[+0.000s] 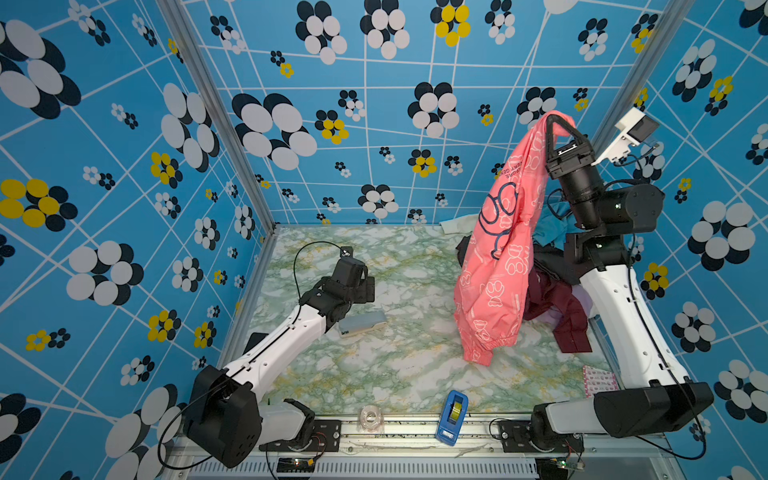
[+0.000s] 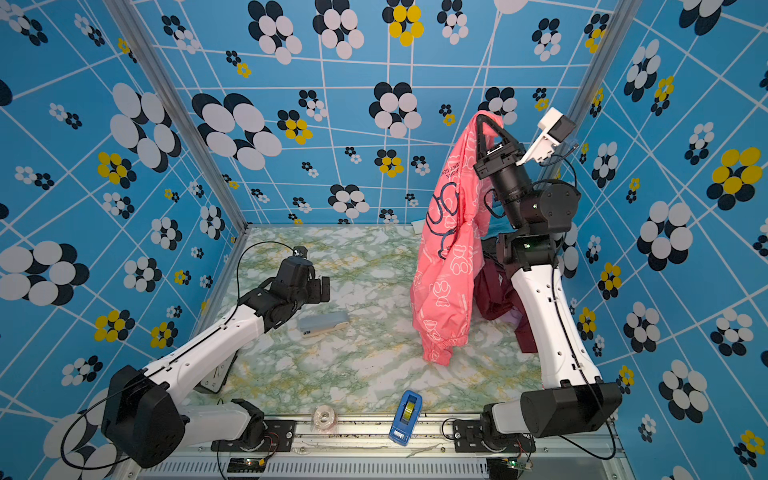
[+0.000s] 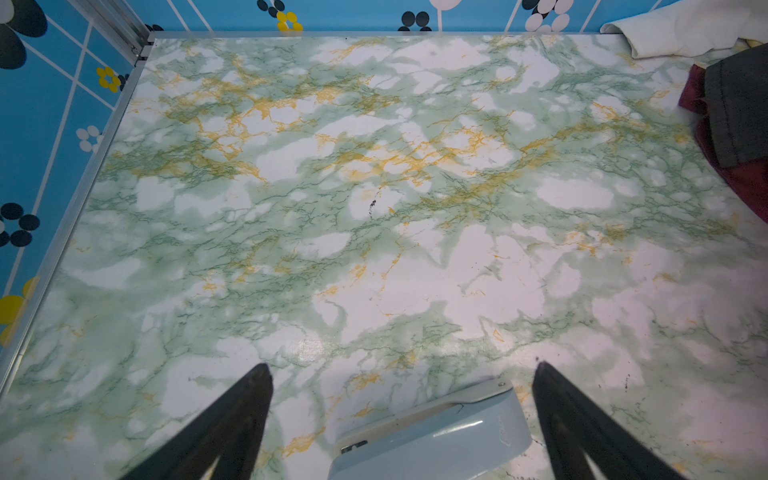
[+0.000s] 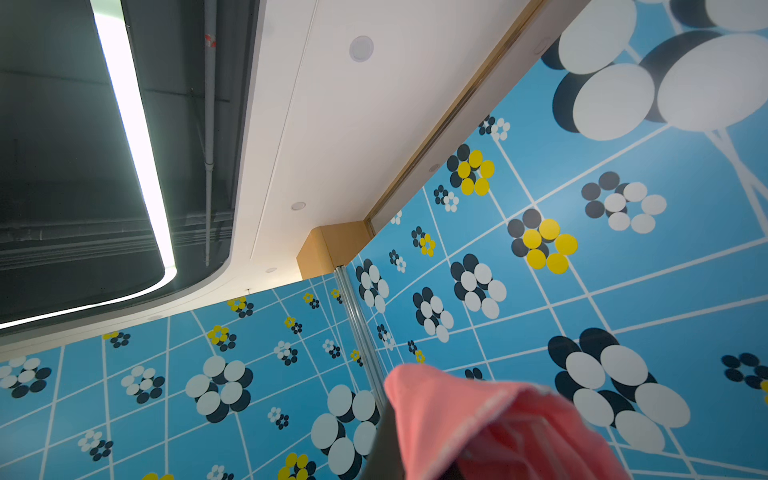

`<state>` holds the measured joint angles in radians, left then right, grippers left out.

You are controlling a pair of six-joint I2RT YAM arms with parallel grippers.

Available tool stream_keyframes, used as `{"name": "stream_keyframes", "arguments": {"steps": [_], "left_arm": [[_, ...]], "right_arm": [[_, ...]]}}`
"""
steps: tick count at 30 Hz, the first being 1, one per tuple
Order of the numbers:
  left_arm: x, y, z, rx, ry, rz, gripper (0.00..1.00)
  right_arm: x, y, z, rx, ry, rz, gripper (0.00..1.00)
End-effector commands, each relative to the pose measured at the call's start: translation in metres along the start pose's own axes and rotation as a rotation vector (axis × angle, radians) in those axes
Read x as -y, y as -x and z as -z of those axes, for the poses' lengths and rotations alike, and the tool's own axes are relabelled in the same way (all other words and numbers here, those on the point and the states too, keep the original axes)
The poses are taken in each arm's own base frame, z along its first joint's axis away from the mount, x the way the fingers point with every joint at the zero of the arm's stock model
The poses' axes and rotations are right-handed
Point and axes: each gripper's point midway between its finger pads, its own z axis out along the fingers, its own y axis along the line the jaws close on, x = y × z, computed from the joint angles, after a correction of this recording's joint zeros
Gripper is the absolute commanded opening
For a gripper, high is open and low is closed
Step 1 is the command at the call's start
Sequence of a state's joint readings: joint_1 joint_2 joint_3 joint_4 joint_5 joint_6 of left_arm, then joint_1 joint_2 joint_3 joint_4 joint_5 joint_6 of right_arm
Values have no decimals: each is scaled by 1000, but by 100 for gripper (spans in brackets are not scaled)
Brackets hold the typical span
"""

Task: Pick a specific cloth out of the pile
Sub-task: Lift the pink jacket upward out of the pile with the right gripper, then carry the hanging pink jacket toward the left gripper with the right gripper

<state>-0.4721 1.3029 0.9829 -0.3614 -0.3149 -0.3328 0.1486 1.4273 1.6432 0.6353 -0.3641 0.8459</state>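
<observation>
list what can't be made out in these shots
Pile: both top views, mostly behind the hanging cloth and right arm.
Right pincer tips: right wrist view, mostly covered by blurred cloth.
Stapler: left wrist view, cut off by the bottom edge.
Cloth lettering: top views, too small to read.

Coral-pink cloth [image 1: 494, 270], white cartoon prints; green-and-gold marbled table [image 1: 374, 365]

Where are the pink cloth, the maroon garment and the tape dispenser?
pink cloth [image 1: 492, 286]: in a top view, on its hanging middle.
maroon garment [image 1: 559, 305]: in a top view, on its upper fold.
tape dispenser [image 1: 451, 424]: in a top view, on its blue body.
</observation>
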Motion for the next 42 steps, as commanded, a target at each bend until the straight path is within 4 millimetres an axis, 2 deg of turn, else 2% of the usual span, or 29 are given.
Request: {"name": "stream_keyframes", "arguments": {"steps": [1,5,12,30,42], "left_arm": [[1,1,4,17,-3,15,99],[1,1,5,21,-4,16,99],[0,4,10,37,-6,16,99],[-8,14,27,98,0,23,99],[-2,26,43,159,-64,45,99]], "right_arm": [[-27,-16,-11,-36,102,-13,0],[-32,-44,-26,-104,140,-58,0],[-27,-74,-46,-176,141,-119,0],[-17,-134,-78,-348,146,-225,0],[-20,-175,-100,-474,175,-300,0]]}}
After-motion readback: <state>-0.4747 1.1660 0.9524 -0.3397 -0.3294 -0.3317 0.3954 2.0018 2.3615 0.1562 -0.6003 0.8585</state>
